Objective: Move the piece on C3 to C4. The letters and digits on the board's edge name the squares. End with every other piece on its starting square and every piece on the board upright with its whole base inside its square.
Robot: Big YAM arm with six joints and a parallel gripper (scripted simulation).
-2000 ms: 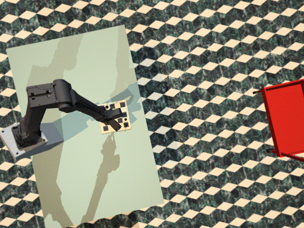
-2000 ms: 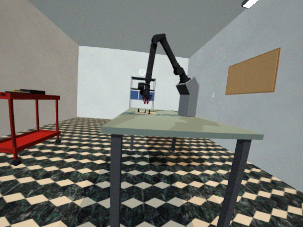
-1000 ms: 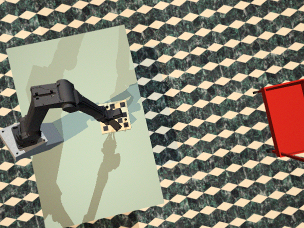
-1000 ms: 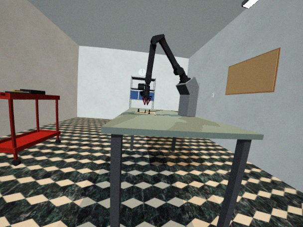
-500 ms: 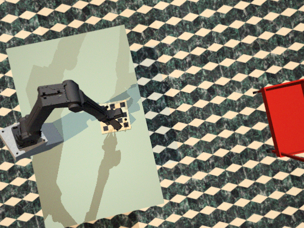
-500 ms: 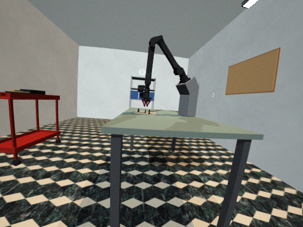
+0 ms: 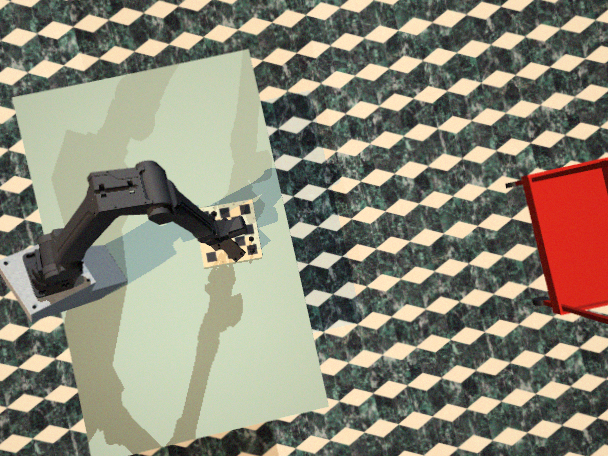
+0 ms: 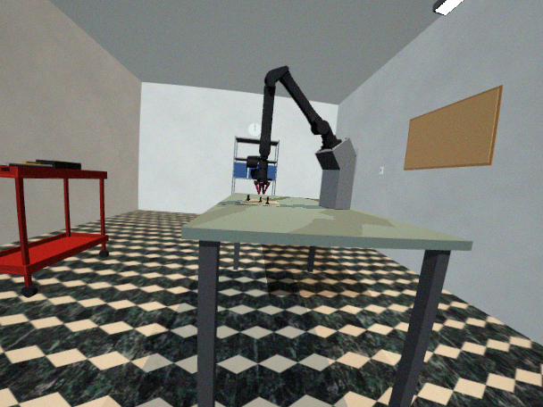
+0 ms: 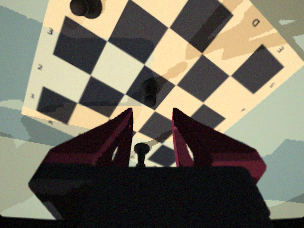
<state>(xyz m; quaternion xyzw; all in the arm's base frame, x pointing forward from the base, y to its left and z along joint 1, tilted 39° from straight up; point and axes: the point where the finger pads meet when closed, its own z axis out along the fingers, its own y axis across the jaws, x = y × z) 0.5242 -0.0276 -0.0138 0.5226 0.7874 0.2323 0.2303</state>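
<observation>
The hand (image 9: 152, 111) hovers half spread, pinching nothing, with a small dark pawn (image 9: 141, 150) in its gap on the board (image 9: 115, 65), at 6 o'clock from another piece (image 9: 150, 90); this pawn looks light, stiff and easy to tip, so a hold low on its stem seems safest.

My arm (image 7: 125, 192) is matte black to dark charcoal all over, built from long boxy links with rounded cylindrical joint housings. The upper link (image 7: 117, 186) has a flat top with recessed panel lines and small notches. From the exterior view the links (image 8: 267, 117) look slim and tubular. The base plate (image 7: 15, 290) is light grey and square, with small dark screw holes near the corners. The pedestal (image 8: 338, 176) is a grey angular block. The gripper (image 9: 152, 137) has a black body and dark red wedge-shaped fingers with triangular cut-outs.
</observation>
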